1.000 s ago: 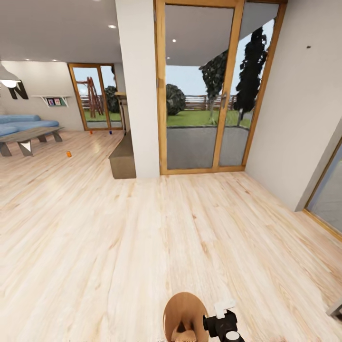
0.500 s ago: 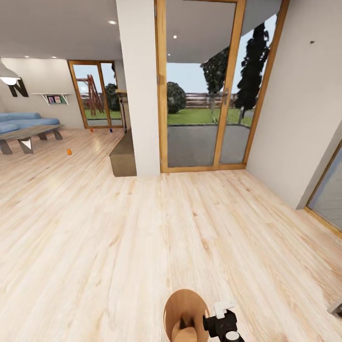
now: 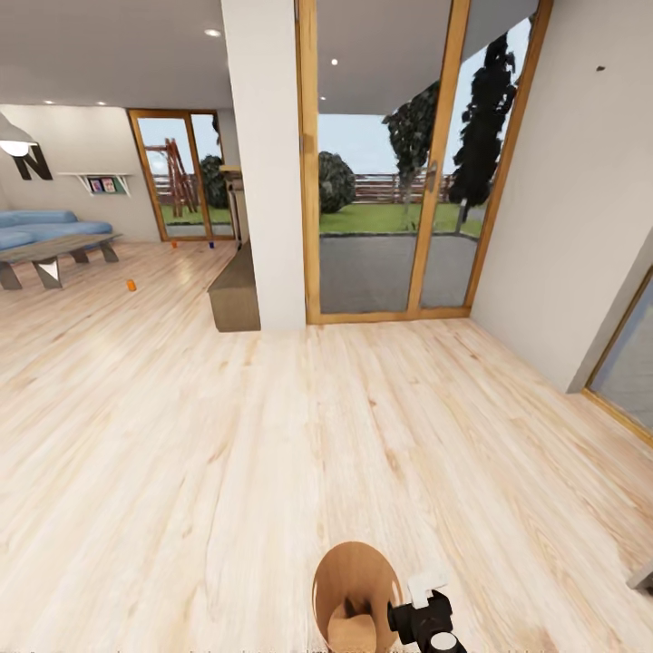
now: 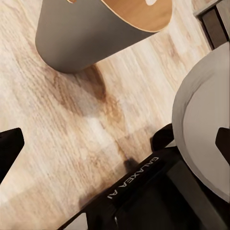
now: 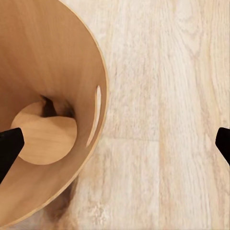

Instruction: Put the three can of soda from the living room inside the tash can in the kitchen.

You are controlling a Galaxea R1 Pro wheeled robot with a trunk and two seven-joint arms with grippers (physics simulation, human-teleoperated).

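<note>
The tash can (image 3: 355, 594), brown inside, is at the head view's near edge, beside my right wrist (image 3: 424, 621). In the right wrist view my right gripper (image 5: 116, 143) is open, one fingertip (image 5: 9, 143) over the bin's inside (image 5: 48, 72) and the other outside its rim. My left gripper (image 4: 116, 143) is open over bare floor, with the bin's grey outside (image 4: 91, 38) close by. Far off on the living room floor stand an orange can of soda (image 3: 131, 285), a second orange one (image 3: 174, 244) and a dark blue one (image 3: 211, 243).
A white pillar (image 3: 268, 163) and a low brown bench (image 3: 238, 295) stand ahead, with wood-framed glass doors (image 3: 390, 181) to the right. A coffee table (image 3: 54, 254) and blue sofa (image 3: 36, 222) are far left. My own base (image 4: 206, 129) is under the left gripper.
The whole head view has shifted, with the room sitting slightly higher in the picture. The bin's rim shows a little higher beside the right wrist. The cans have not moved on the floor.
</note>
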